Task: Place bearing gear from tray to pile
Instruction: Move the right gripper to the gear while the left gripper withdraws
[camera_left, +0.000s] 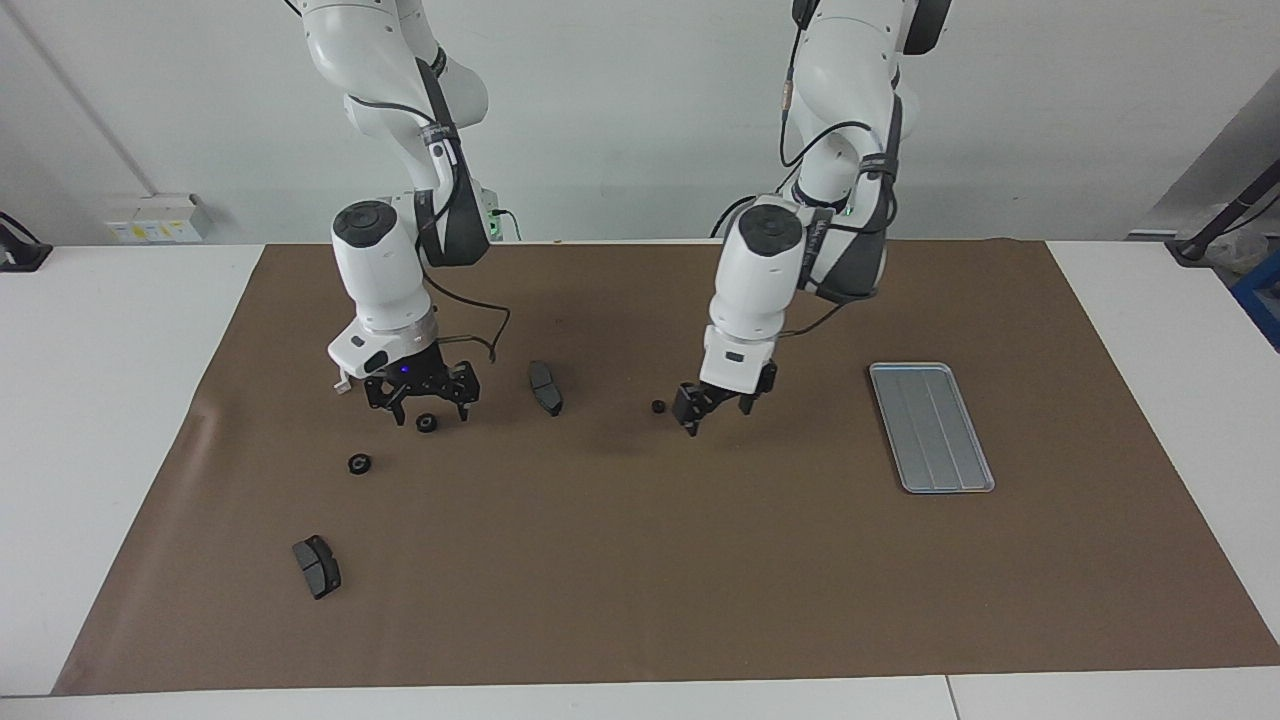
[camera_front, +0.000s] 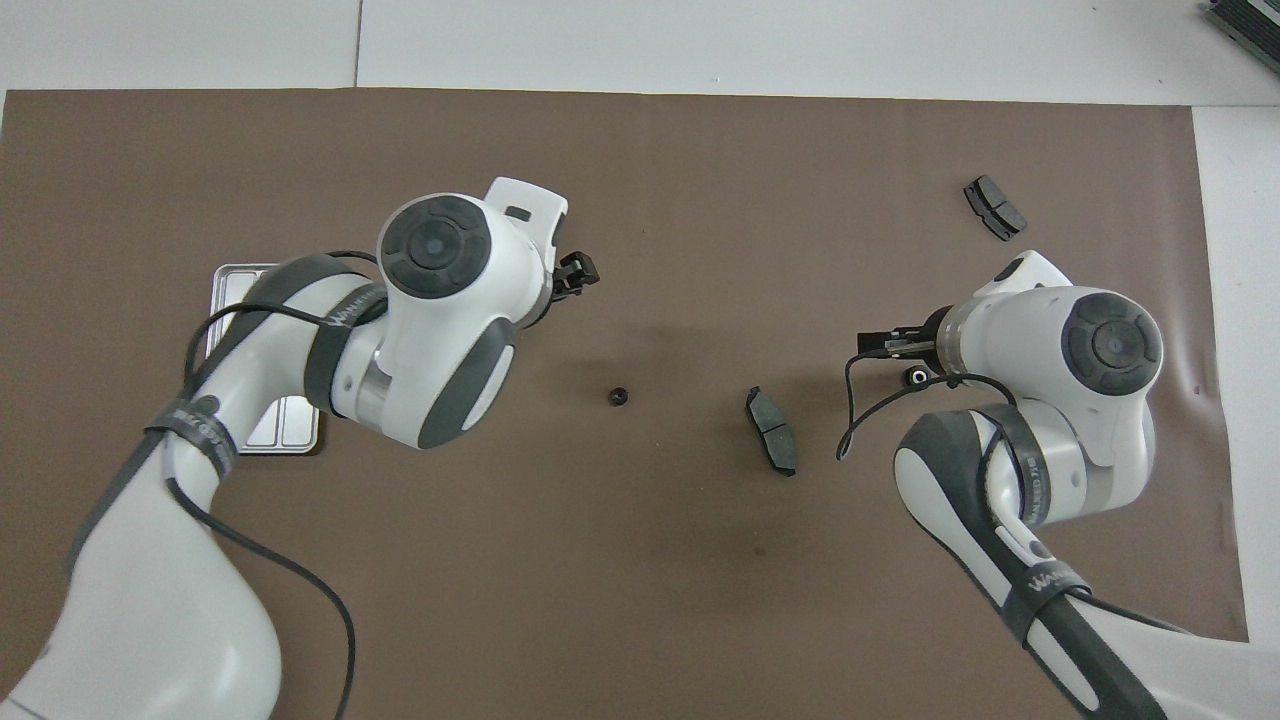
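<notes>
So, working outward from the robots: the brake pad (camera_left: 545, 387) sits between two small dark bearing gears, one (camera_left: 657, 407) on the mat just beside the left gripper (camera_left: 712, 408), another (camera_left: 426, 424) right under the right gripper (camera_left: 421, 398). A third gear (camera_left: 359, 464) and a second brake pad (camera_left: 317, 566) lie farther out. The tray (camera_left: 931, 427) looks bare, so the job seems far from done. Right fingers are spread wide, holding nothing; left fingers look parted too and carry nothing.
</notes>
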